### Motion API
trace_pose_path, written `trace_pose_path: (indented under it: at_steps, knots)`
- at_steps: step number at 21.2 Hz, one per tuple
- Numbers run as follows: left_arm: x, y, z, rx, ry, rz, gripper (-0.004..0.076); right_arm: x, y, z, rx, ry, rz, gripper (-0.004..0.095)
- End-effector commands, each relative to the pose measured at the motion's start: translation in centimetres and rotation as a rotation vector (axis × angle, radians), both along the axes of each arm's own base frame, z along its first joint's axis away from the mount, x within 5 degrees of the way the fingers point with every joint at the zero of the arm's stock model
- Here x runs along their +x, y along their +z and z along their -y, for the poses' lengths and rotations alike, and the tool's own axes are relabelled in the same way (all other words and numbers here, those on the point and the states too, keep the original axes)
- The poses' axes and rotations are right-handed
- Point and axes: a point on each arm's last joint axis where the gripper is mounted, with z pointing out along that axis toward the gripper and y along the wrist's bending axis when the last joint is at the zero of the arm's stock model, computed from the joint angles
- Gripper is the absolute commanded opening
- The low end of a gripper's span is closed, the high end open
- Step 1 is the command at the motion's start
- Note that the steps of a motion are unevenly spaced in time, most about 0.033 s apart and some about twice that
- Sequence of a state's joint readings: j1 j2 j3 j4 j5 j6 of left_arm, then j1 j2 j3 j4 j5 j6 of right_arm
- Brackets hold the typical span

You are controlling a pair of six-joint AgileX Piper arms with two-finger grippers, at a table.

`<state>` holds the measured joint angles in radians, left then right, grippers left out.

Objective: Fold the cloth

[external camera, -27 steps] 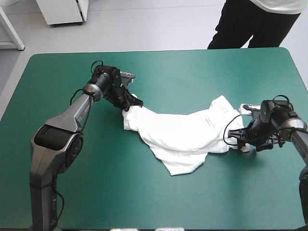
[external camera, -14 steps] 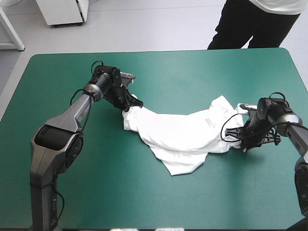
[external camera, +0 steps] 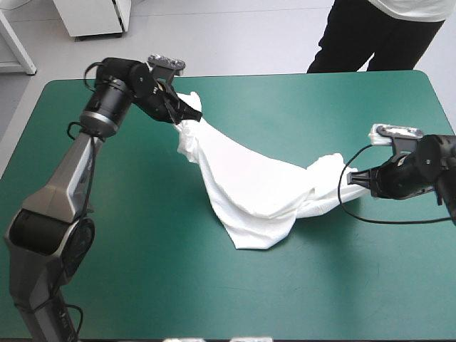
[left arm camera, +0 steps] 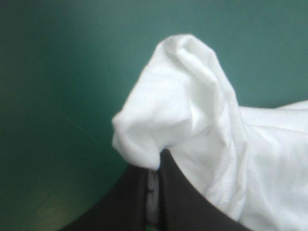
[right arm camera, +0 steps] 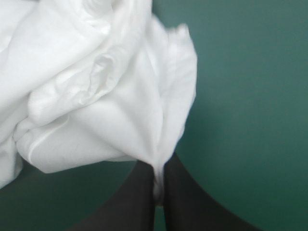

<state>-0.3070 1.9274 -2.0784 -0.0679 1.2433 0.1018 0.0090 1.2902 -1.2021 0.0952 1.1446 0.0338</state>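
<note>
One T-shirt [external camera: 249, 185] — long axis far-left to right

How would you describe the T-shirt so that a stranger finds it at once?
On the teal-green table, the T-shirt stretches between the left gripper and the right gripper, each pinching one end. Its middle sags toward the cover. It is the only white thing there.

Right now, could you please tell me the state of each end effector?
Left end effector: shut on the T-shirt.
Right end effector: shut on the T-shirt.
</note>
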Motion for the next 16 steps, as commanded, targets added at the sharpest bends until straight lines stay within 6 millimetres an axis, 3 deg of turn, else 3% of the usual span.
trace_pose_path:
  at_steps: [1,2,3,5,8,9,13,16]
  knots:
    - [-4.9,7.8,-1.6,-0.048,-0.002,0.17,-0.001,-2.9,6.7,0.2,-0.006,0.01,0.238,-0.0017]
    - [-7.0,10.6,-2.3,-0.073,-0.002,0.251,-0.001,-4.6,10.1,0.2,-0.009,0.013,0.35,-0.0017]
    - [-8.1,11.9,-2.7,-0.085,-0.002,0.29,-0.001,-5.3,11.4,0.2,-0.014,0.02,0.391,-0.0017]
    - [-12.8,16.9,-4.1,-0.138,-0.001,0.457,-0.001,-8.4,16.8,0.2,-0.021,0.028,0.564,-0.0017]
    - [-19.0,22.2,-5.7,-0.227,-0.032,0.685,-0.001,-12.0,22.2,0.0,-0.021,0.049,0.789,-0.0017]
    - [-22.1,24.5,-6.6,-0.269,-0.05,0.806,-0.001,-13.6,24.1,-0.2,-0.021,0.07,0.878,-0.0017]
    - [-29.1,28.2,-8.4,-0.365,-0.08,1.045,-0.001,-18.0,27.9,-0.5,-0.009,0.099,1.079,-0.0017]
    - [-31.5,29.0,-8.9,-0.413,-0.109,1.098,-0.001,-19.6,29.0,-0.7,0.008,0.124,1.148,-0.0017]
